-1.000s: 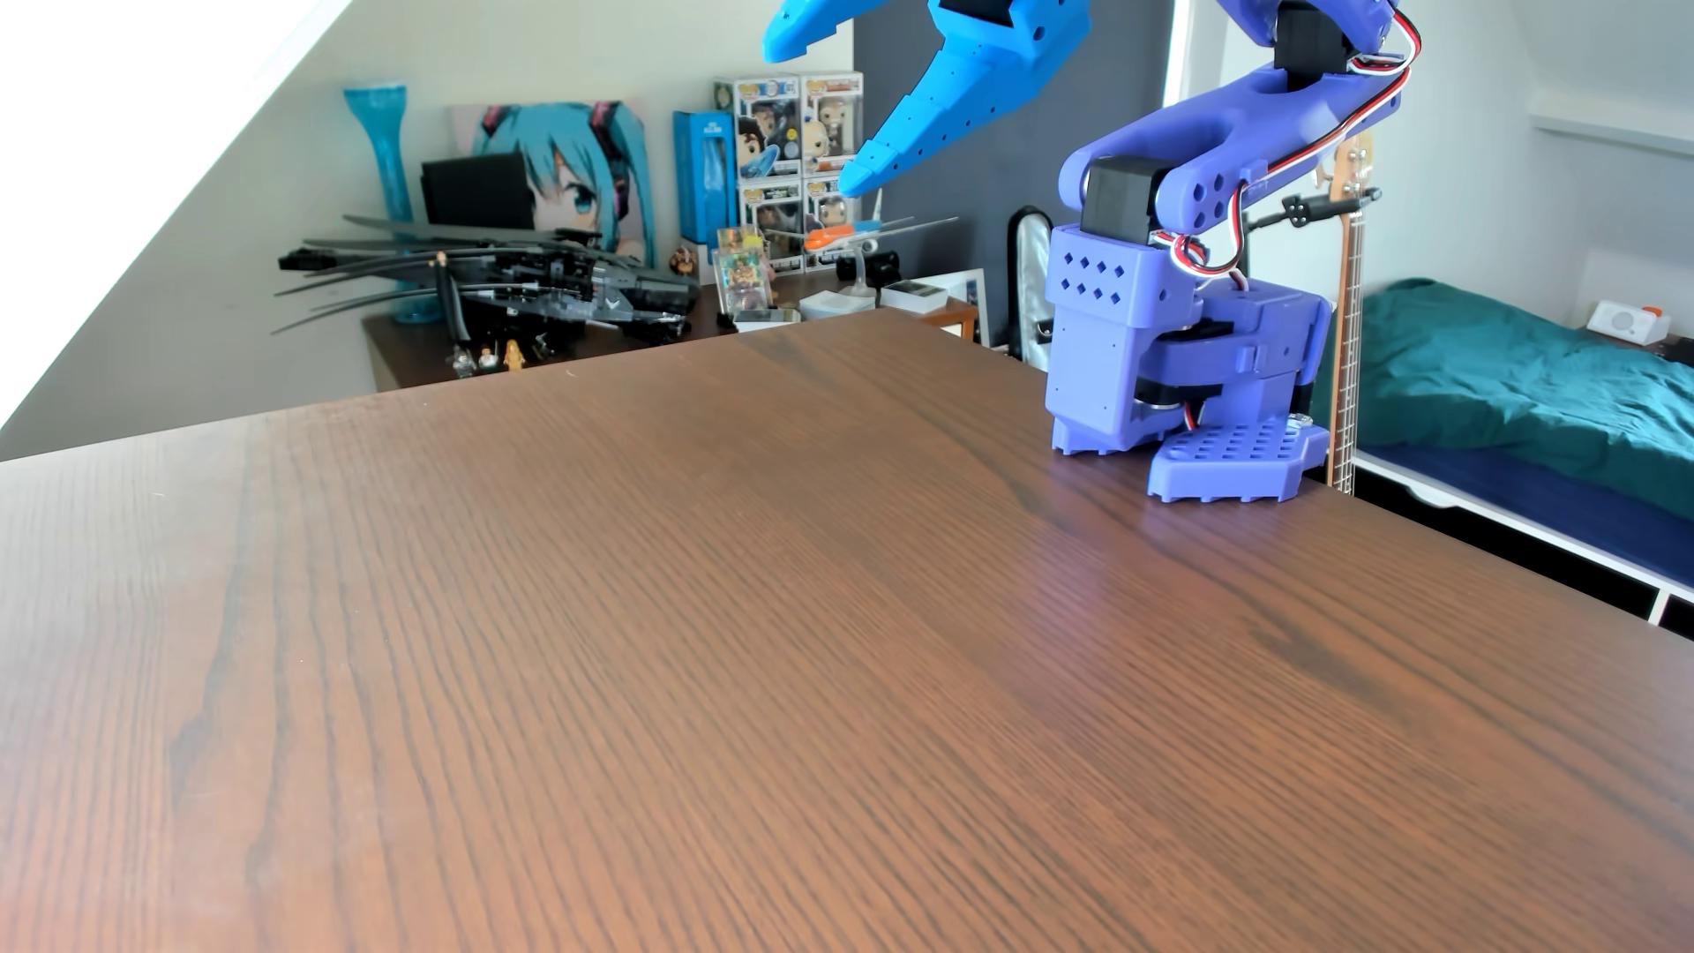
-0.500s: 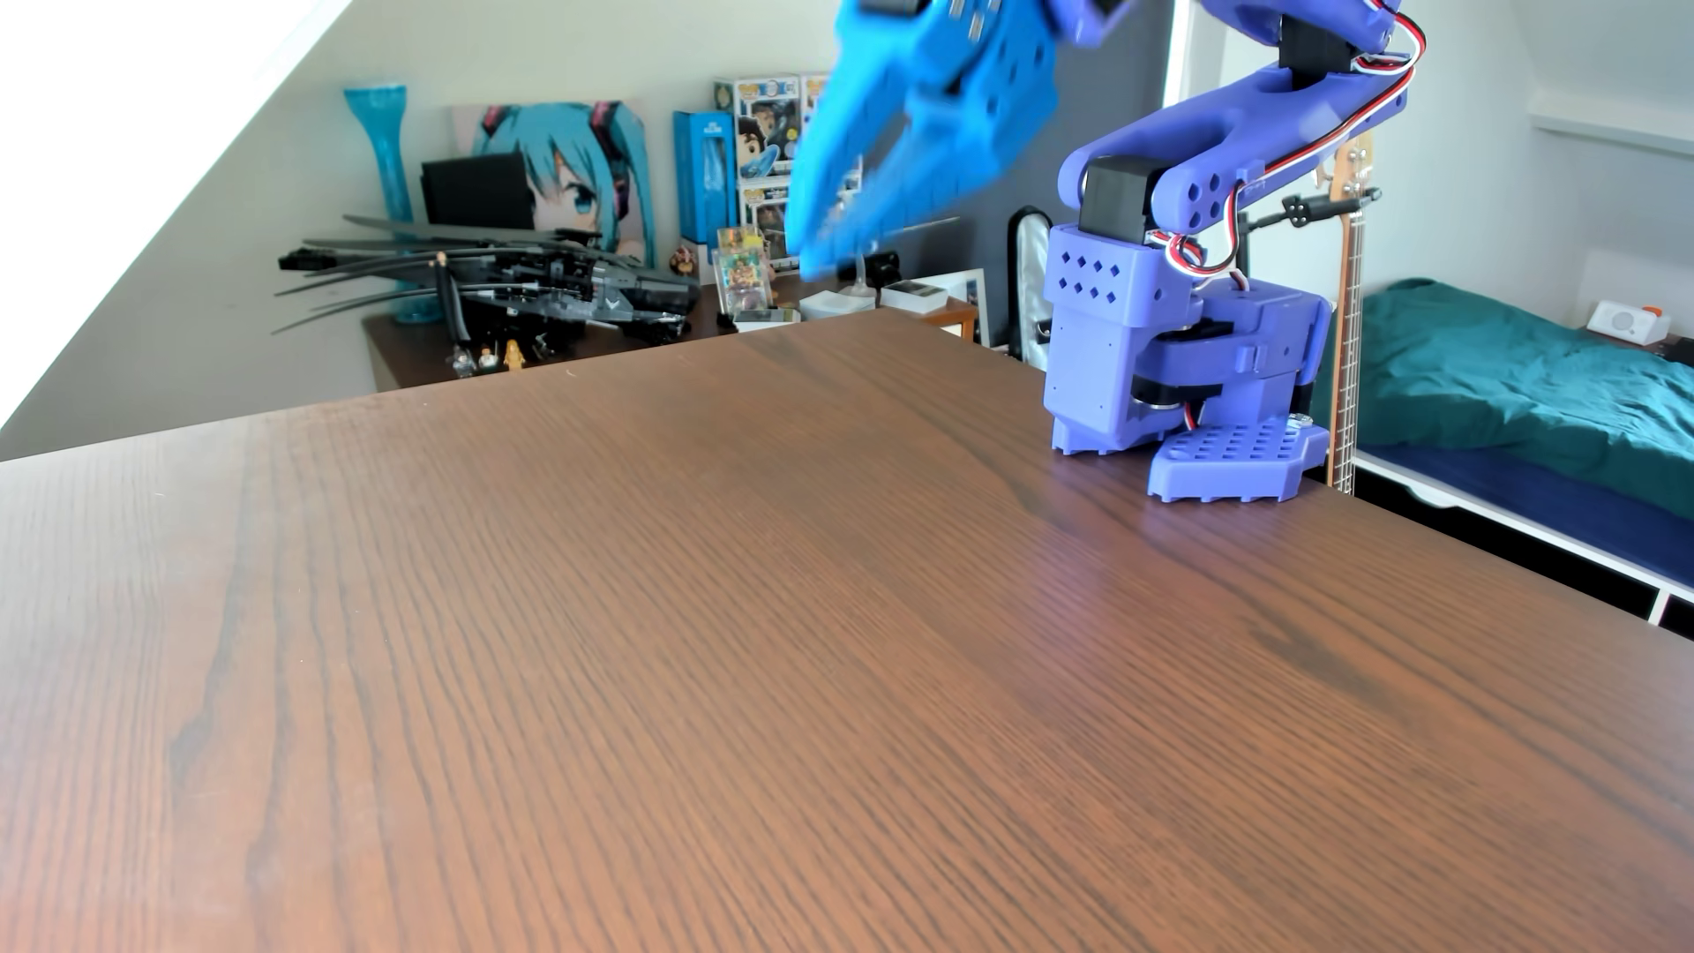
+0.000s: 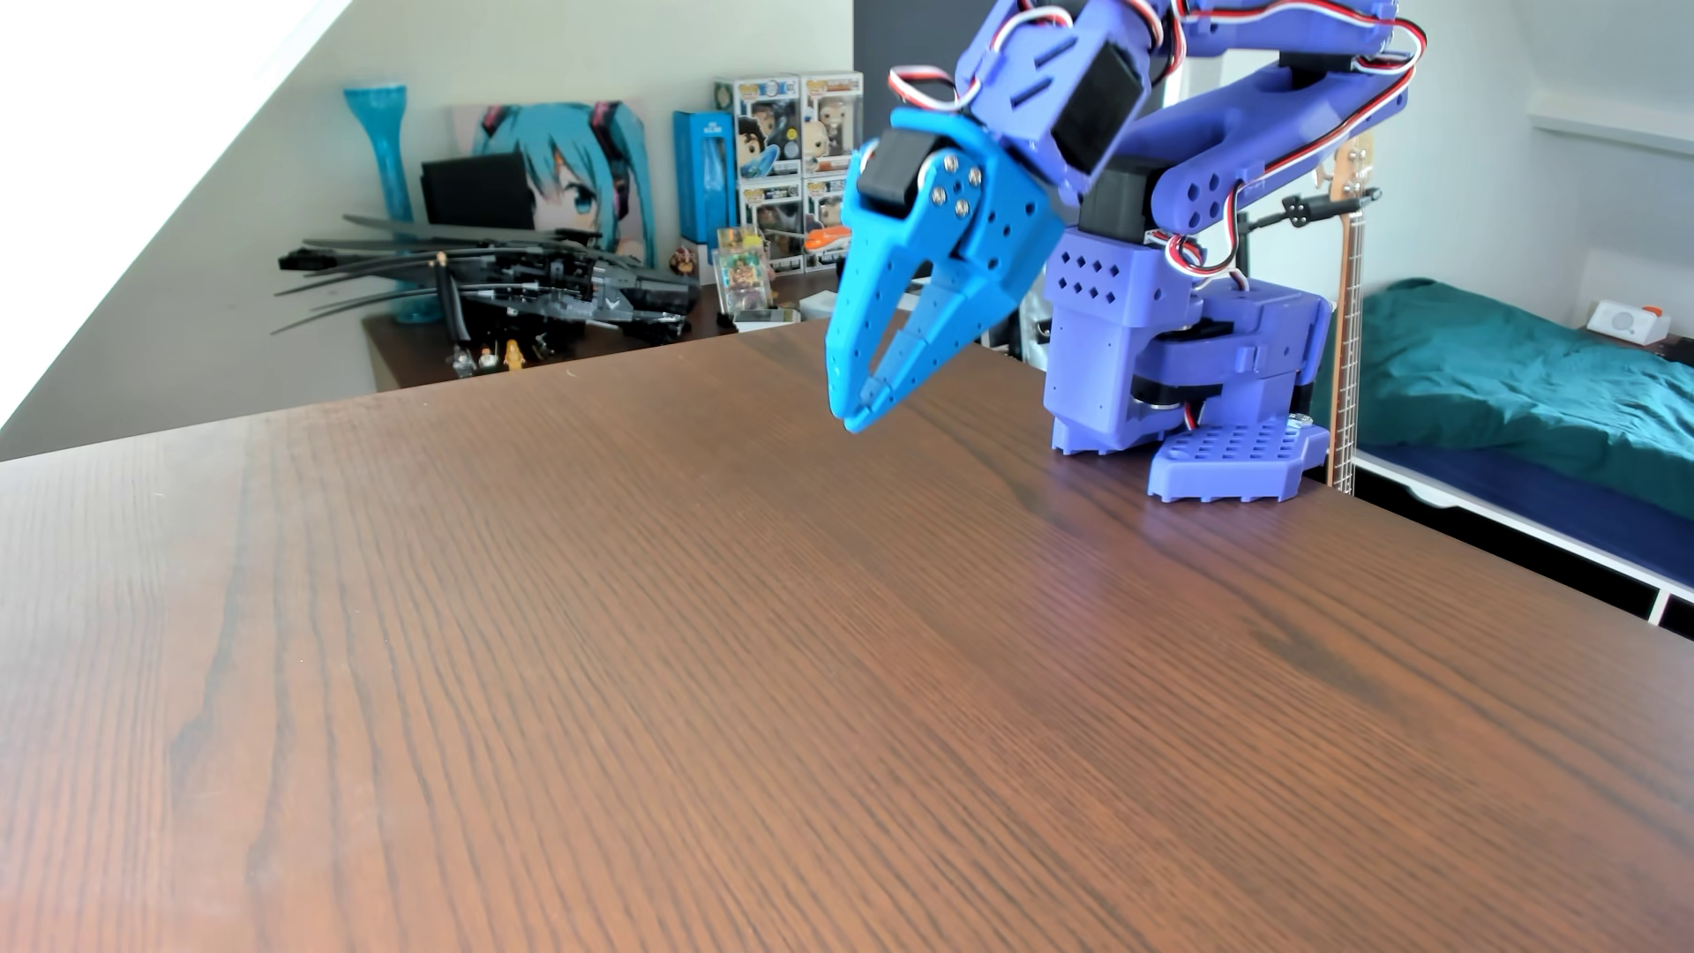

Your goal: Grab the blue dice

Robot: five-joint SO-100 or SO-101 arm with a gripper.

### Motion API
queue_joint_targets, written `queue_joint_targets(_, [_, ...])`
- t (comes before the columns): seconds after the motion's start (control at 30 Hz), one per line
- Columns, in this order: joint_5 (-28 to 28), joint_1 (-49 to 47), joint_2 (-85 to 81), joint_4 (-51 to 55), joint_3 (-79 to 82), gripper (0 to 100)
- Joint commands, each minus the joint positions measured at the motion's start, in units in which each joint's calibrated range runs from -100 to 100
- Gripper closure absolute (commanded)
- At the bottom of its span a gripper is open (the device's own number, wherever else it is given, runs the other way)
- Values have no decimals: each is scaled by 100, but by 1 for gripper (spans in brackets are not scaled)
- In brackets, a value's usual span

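— Can you make out any writing from where you stand?

— Not a word I'd trust. The boxed figures (image 3: pixel 796 165) stacked on the far desk have printed panels and window fronts, each with a little big-headed figure inside, but the lettering is too small to read. Just left of them a tall blue carton (image 3: pixel 704 174) has some pale marking down its front, also unreadable. Further left there's a picture of a teal-haired anime girl (image 3: pixel 568 174), with no text I can see.

— Any other containers?

— A clear turquoise vase (image 3: pixel 390 183) stands at the left end of that desk; I can't tell whether anything is in it. A dark model aircraft with long thin blades (image 3: pixel 532 284) sprawls in front of it. Over on the right, a small white box with an orange knob (image 3: pixel 1627 321) sits beside the bed with the green cover (image 3: pixel 1503 385).

— And the arm?

— The purple base (image 3: pixel 1192 376) is planted at the far right edge of the wooden table (image 3: pixel 825 687). The bright blue gripper (image 3: pixel 857 417) hangs tilted down and to the left, above the far part of the tabletop and clear of the wood. Its fingers (image 3: pixel 852 339) meet at the tips, with only a sliver of daylight higher up between them, and nothing visible pinched there.

— The blue dice?

— I can't find it in this view, neither on the table nor between the fingers.
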Motion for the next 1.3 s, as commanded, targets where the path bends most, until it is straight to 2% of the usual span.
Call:
queue_joint_targets(0.0, [12, 78, -1863, -41, 493, 99])
queue_joint_targets(0.07, [12, 37, -2809, 53, 873, 99])
queue_joint_targets(0.3, [-83, -4, -2726, 455, 566, 99])
queue_joint_targets(0.53, [-377, 20, -2734, 190, 1072, 98])
queue_joint_targets(1.27, [-367, 61, -2734, -144, 1515, 98])
